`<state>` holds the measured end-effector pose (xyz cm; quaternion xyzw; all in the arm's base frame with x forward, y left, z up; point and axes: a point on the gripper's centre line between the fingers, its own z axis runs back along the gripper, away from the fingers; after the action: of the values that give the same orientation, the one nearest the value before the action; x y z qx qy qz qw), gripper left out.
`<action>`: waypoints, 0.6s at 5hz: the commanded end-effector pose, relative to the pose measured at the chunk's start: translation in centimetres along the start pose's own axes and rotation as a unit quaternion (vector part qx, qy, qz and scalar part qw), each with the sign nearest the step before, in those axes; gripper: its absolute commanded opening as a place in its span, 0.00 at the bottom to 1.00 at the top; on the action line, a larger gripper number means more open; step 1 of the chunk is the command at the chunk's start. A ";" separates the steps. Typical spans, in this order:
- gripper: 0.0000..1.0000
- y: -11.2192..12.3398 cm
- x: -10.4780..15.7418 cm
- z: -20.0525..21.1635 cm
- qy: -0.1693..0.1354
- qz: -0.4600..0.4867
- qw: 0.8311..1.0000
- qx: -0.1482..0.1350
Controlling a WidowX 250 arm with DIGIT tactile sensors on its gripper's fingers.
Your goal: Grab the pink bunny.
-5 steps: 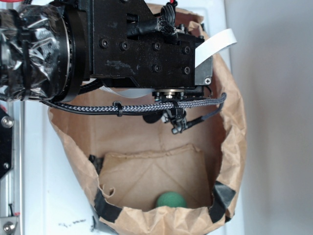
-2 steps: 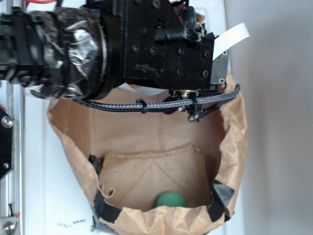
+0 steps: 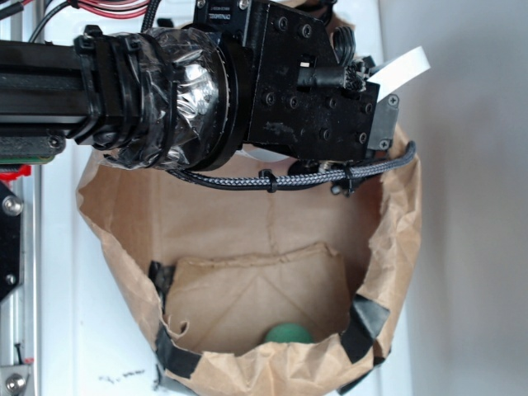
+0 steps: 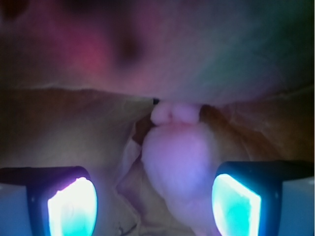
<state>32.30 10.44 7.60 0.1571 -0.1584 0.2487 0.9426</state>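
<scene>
In the wrist view the pink bunny fills the middle, a soft pale-pink lump lying on crumpled brown paper, with a small rounded part at its far end. My gripper is open, its two glowing pads standing wide apart. The bunny lies between them, nearer the right pad, touching neither. In the exterior view the black gripper body hangs over the far rim of the brown paper bag and hides the bunny and the fingers.
A green ball lies at the bag's near end, half hidden behind the folded front rim. Black tape patches hold the rim corners. The bag walls close in around the gripper.
The arm has shifted right. The bag's right wall has been pushed outward a little. The green ball has stayed put.
</scene>
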 end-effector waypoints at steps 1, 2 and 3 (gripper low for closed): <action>1.00 0.1 -0.1 -0.7 -0.031 -0.018 0.999 0.024; 1.00 0.0 -0.5 -1.0 -0.034 -0.026 0.999 0.031; 1.00 0.0 -0.8 -1.2 -0.040 -0.034 0.998 0.035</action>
<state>31.38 10.72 5.08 0.2067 -0.1646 0.2139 0.9404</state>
